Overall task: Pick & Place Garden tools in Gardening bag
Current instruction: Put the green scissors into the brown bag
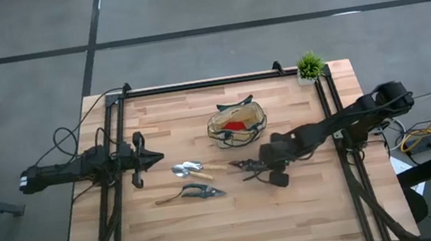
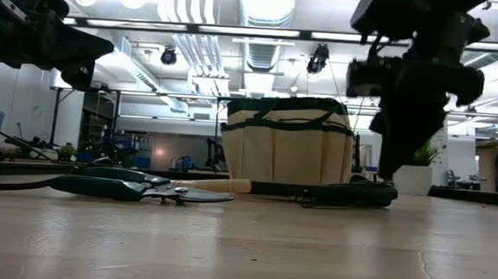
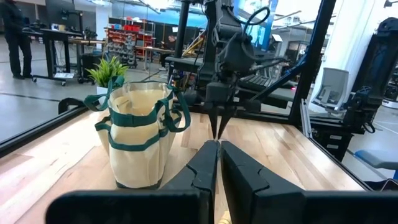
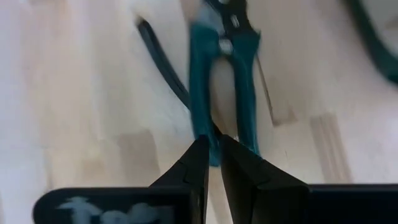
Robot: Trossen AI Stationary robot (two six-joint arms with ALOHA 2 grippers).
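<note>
The tan gardening bag (image 1: 237,124) with green trim stands on the table's far middle, a red item (image 1: 235,124) inside it. The trowel (image 1: 193,171) and one pair of shears (image 1: 192,194) lie flat to the bag's near left. A second teal-handled tool (image 1: 247,167) lies near the bag's near side. My right gripper (image 4: 213,146) points down at its handle end, shut above it. My left gripper (image 1: 153,156) hovers shut and empty at the table's left, facing the bag (image 3: 140,134). My right gripper is above the free end of one teal handle (image 4: 211,134), with nothing between its two fingertips. It comes from above, and the fingers are clear of the handle. In the low view the tool (image 2: 350,193) lies flat on the table.
A small green potted plant (image 1: 309,67) stands at the table's far right corner. A dark frame rail (image 1: 194,85) runs along the far edge, and rails run along both sides. Bare wood lies across the near half of the table.
</note>
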